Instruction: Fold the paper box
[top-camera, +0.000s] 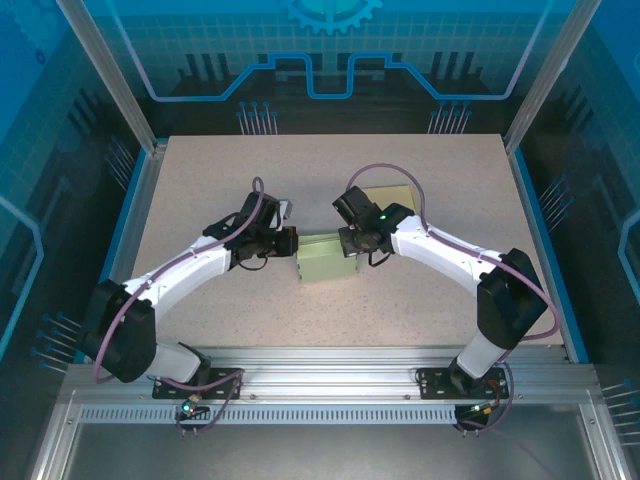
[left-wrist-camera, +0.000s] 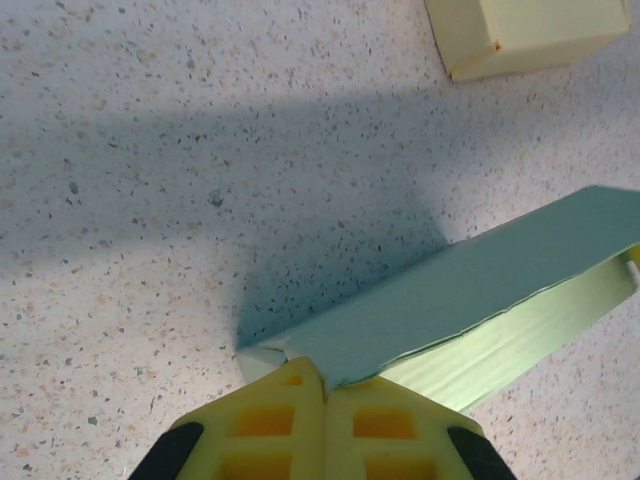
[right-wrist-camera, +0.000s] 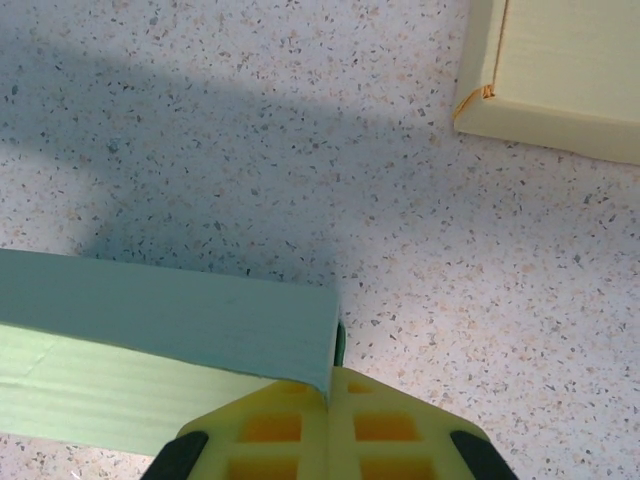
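A light green paper box (top-camera: 326, 259) lies at the table's middle between the two arms. My left gripper (top-camera: 292, 240) is shut on its left end; in the left wrist view the yellow fingers (left-wrist-camera: 262, 415) pinch the green box wall (left-wrist-camera: 450, 300) at its corner. My right gripper (top-camera: 347, 241) is shut on the right end, where the green box wall (right-wrist-camera: 170, 320) runs into the closed yellow fingers (right-wrist-camera: 390, 425). The box's inside is hidden.
A second, pale yellow box (top-camera: 392, 196) sits just behind the right gripper; it shows as the yellow box (left-wrist-camera: 520, 35) and the yellow box (right-wrist-camera: 560, 70) in the wrist views. Speckled tabletop (top-camera: 200, 180) surrounds the boxes; a metal rail (top-camera: 320, 365) runs along the near edge.
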